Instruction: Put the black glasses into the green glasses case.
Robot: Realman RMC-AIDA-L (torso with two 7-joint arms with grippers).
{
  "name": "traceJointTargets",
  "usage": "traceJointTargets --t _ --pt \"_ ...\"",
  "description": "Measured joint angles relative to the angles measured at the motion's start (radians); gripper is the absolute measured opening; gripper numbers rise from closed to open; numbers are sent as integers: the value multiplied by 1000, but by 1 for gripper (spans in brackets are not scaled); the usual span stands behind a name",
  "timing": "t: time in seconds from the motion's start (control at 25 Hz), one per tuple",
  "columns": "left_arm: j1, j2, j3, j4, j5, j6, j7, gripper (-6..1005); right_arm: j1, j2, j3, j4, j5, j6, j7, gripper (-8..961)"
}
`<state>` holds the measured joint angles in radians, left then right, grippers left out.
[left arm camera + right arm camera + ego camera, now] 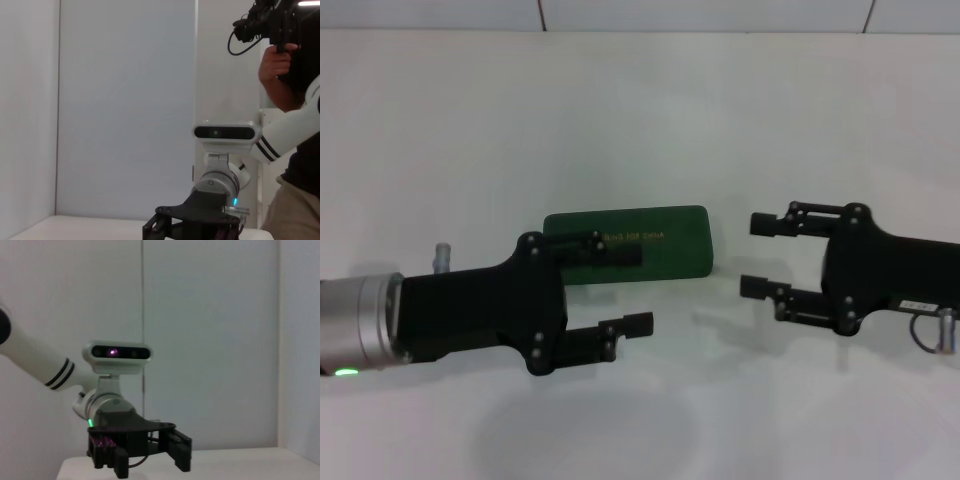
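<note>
The green glasses case [670,240] lies shut on the white table [640,120] at the centre of the head view, its gold lettering facing up. The black glasses are out of view in every frame. My left gripper [645,287] hovers open just in front of the case's left half, and its upper finger overlaps the lid's near edge in the picture. To the right of the case my right gripper [750,255] is open, its fingertips pointing at the case's right end with a small gap between. Nothing sits between either pair of fingers.
The right wrist view looks back at the left arm's wrist camera and the left gripper [150,460] above the table. In the left wrist view a person [292,100] holding a camera stands behind the right arm [225,132].
</note>
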<state>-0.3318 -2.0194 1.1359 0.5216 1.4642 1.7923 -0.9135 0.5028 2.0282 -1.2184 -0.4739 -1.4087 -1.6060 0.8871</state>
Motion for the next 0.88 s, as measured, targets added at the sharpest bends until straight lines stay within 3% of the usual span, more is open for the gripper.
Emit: traceJointTargets --t 0.52,0.88 --pt "-4 9 -7 -9 24 -3 11 638 14 0 -41 54 67 24 -84 585" --pt "-7 1 -6 -9 23 -5 32 638 28 0 -43 109 113 50 -121 585"
